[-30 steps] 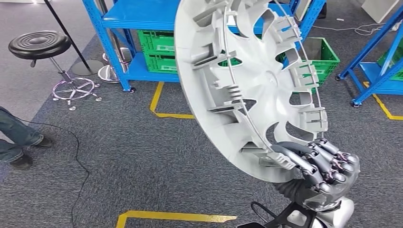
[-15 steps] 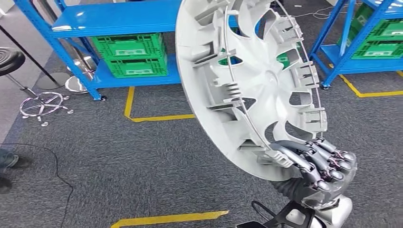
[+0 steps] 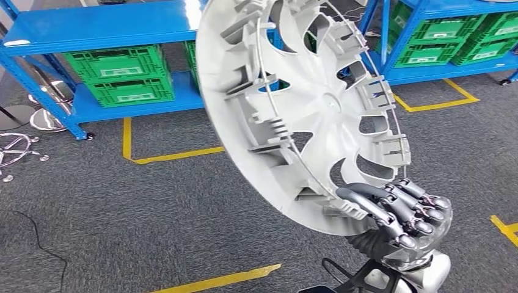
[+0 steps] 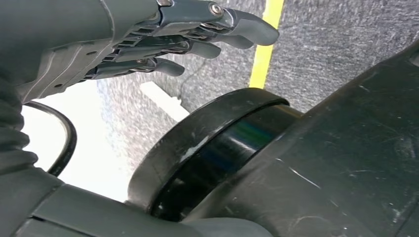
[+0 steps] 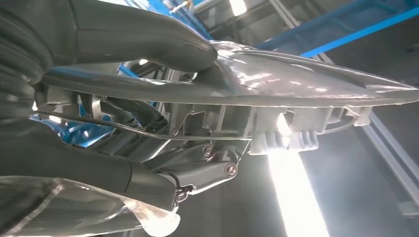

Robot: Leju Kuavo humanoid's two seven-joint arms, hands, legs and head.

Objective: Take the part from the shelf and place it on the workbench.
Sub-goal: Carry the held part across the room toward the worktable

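The part is a large silver-grey wheel cover (image 3: 305, 104), held up on edge in front of me with its ribbed back and wire ring facing the head view. My right hand (image 3: 397, 213) grips its lower rim, fingers curled over the inner edge. In the right wrist view the thumb (image 5: 148, 34) presses on the smooth outer face of the wheel cover (image 5: 296, 79), and the fingers hook under the ribs. My left hand (image 4: 148, 39) hangs beside my body over the carpet, fingers stretched out and holding nothing.
A blue shelf (image 3: 91, 27) with green crates (image 3: 122, 73) stands at the back left. A second blue rack holding green crates (image 3: 452, 36) is at the back right. Yellow tape (image 3: 171, 155) marks the grey carpet, and a chrome stool base (image 3: 15, 149) sits at the left edge.
The whole view has swung to the right: the shelf and stool slid left and the person's feet left the picture. The wheel cover stays in my right hand.
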